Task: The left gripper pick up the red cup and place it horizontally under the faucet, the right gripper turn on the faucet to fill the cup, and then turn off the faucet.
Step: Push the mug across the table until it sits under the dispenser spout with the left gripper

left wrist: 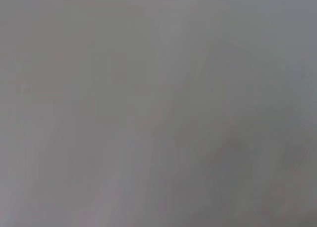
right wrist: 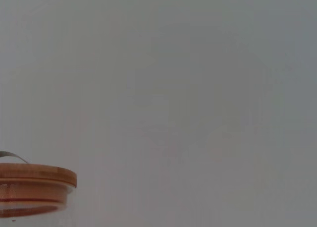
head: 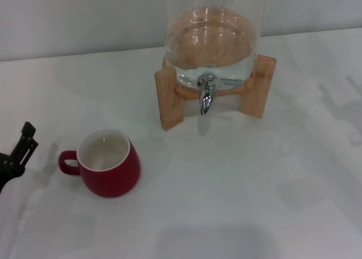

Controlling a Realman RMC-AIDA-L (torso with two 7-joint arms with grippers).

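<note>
Only part of the left gripper shows, left of the red cup.

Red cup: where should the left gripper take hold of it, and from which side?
Likely by the loop handle: the red cup stands upright, handle pointing toward the left gripper at the table's left edge. Approach from the robot's left; the rounded body looks harder to pinch.

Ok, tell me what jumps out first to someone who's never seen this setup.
The red cup grabs the eye first: it stands upright on the white table, handle toward the robot's left, nothing in its cream inside that can be made out. Behind it and to the right, a glass dispenser of water sits in a wooden stand, its chrome faucet pointing down over bare table. The left gripper is moving at the left edge, apart from the cup.
</note>
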